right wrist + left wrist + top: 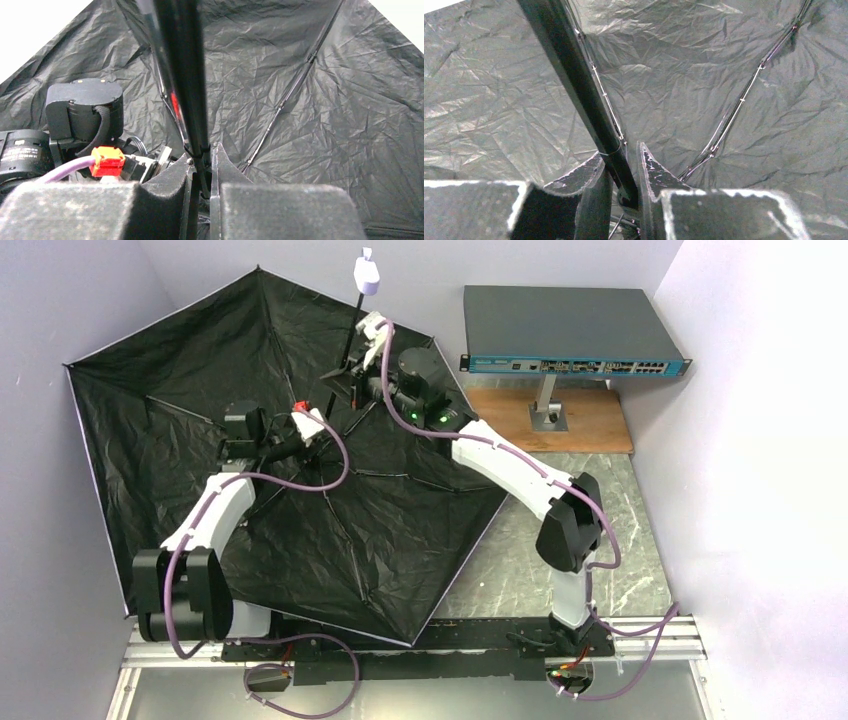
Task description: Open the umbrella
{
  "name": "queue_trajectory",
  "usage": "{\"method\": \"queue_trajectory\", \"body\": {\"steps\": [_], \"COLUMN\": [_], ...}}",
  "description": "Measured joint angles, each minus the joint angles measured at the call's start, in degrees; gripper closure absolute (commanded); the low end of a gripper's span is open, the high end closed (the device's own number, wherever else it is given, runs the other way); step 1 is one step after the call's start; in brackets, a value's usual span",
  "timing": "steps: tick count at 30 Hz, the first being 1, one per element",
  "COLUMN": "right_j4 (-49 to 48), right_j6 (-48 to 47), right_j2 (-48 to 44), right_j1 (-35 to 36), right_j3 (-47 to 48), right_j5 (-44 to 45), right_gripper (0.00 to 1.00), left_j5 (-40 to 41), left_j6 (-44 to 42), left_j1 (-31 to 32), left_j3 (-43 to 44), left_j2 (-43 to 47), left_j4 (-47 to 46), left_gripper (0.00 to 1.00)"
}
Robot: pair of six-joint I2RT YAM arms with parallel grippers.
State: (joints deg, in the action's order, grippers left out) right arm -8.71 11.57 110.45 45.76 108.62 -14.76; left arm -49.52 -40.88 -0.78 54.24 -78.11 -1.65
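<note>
**Umbrella** (400, 520): open, black lining upward, canopy spread beneath both grippers.
**Long axis:** thin black shaft (578, 85), running from the hub away from the arm bases to the pale handle (367, 277), which lies beyond the right gripper.
**Left gripper** (624, 167): narrow, clamped on the shaft.
**Right gripper** (202, 160): narrow, clamped on the shaft, nearer the handle.
**Blue-fronted rack unit** (570, 330), right of the right gripper: panel print too small to read.

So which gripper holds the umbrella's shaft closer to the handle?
The right gripper, clamped on the shaft up near the pale handle; the left gripper grips it farther down, near the black canopy.
</note>
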Motion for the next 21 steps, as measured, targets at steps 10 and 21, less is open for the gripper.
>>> {"method": "queue_trajectory", "body": {"steps": [10,21], "right_j4": [-13.7,-10.1], "right_j6": [-0.8,-7.3], "right_j2": [-10.2,-21.5], "right_j1": [0.1,-2.4], "right_j3": [-19.2,-27.7], "right_j5": [-2.9,-6.4], "right_gripper": [0.54,0.13], "left_j5": [2.1,11.9], "left_j6": [4.1,-0.1], "left_j1": [2.4,0.5], "left_j3": [-2.2,-2.0], "left_j2": [5.7,5.8], "left_j4": [3.7,5.2], "left_gripper": [1.00,1.00]}}
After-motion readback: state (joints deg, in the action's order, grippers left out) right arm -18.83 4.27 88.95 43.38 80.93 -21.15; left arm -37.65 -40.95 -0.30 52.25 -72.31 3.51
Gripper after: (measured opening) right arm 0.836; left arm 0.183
